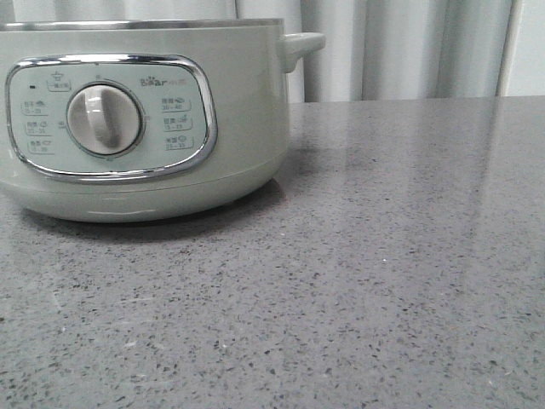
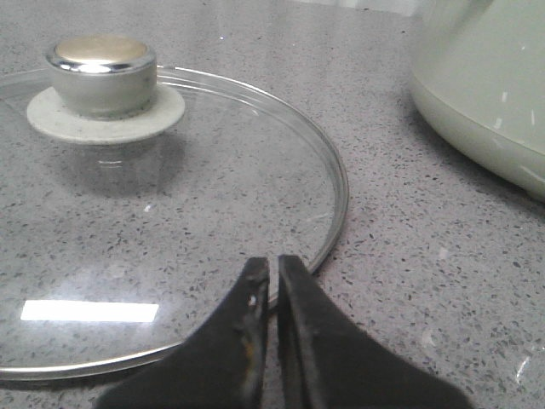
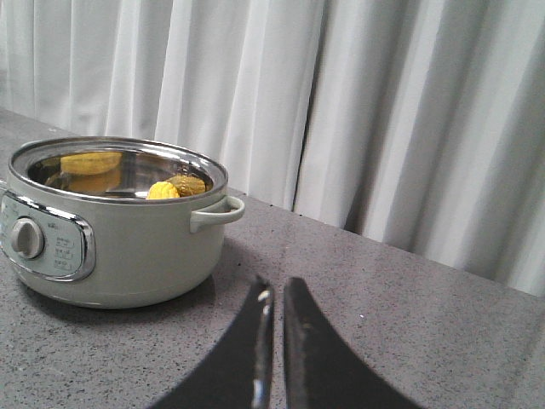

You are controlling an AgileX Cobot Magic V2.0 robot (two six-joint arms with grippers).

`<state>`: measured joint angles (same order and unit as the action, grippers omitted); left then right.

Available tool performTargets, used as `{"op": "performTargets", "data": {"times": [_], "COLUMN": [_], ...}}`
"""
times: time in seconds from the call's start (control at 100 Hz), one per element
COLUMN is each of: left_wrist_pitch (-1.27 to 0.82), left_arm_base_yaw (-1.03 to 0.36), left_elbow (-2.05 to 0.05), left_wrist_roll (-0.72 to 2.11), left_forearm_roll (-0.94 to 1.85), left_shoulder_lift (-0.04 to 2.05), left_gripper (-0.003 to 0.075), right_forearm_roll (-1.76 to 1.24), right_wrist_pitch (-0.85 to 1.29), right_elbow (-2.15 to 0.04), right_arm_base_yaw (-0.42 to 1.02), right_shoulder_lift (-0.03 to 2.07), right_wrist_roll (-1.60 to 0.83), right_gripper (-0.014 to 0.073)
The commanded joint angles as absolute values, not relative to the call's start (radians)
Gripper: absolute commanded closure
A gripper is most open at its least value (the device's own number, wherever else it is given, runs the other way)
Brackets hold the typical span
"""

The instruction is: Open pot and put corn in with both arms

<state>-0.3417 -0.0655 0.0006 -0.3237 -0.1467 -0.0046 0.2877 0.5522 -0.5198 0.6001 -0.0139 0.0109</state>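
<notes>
The pale green pot [image 1: 238,128] stands at the left of the grey table with its lid off. In the right wrist view the pot [image 3: 136,256] shows its open steel inside, with the yellow corn [image 3: 170,188] lying in it and a yellow reflection on the inner wall. The glass lid [image 2: 213,196] with its round knob [image 2: 102,72] lies flat on the table beside the pot [image 2: 485,85]. My left gripper [image 2: 273,262] is shut and empty, over the lid's rim. My right gripper [image 3: 274,283] is shut and empty, apart from the pot. Neither gripper shows in the front view.
The grey speckled table [image 1: 383,281] stretches to the right of the pot. White curtains [image 3: 383,111] hang behind the table's far edge. The pot's small side handle [image 1: 302,44] sticks out to the right.
</notes>
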Motion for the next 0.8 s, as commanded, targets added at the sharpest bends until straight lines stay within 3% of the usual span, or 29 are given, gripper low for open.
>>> {"op": "performTargets", "data": {"times": [0.0,0.21,0.32,0.53,0.79], "left_wrist_pitch": [-0.32,-0.32,-0.32,-0.32,-0.32], "left_arm_base_yaw": [-0.072,-0.072,-0.072,-0.072,-0.072], "left_elbow": [0.027,0.027,0.027,0.027,0.027], "left_wrist_roll": [-0.334,-0.334,-0.334,-0.334,-0.334], "left_forearm_roll": [-0.152,-0.152,-0.152,-0.152,-0.152], "left_shoulder_lift": [-0.036,-0.036,-0.036,-0.036,-0.036], "left_gripper": [0.0738,0.0738,0.0738,0.0738,0.0738], "right_forearm_roll": [0.311,0.409,0.366,0.189,0.17], "right_wrist_pitch": [0.477,0.634,0.518,0.236,0.271], "right_elbow": [-0.543,-0.472,-0.338,-0.086,0.039], "right_arm_base_yaw": [0.598,0.552,0.442,0.179,-0.016], "right_shoulder_lift": [-0.018,-0.02,-0.02,-0.02,-0.022], "right_wrist_roll": [0.009,0.033,0.171,0.177,0.177], "right_gripper": [0.0644,0.0644,0.0644,0.0645,0.0644]}}
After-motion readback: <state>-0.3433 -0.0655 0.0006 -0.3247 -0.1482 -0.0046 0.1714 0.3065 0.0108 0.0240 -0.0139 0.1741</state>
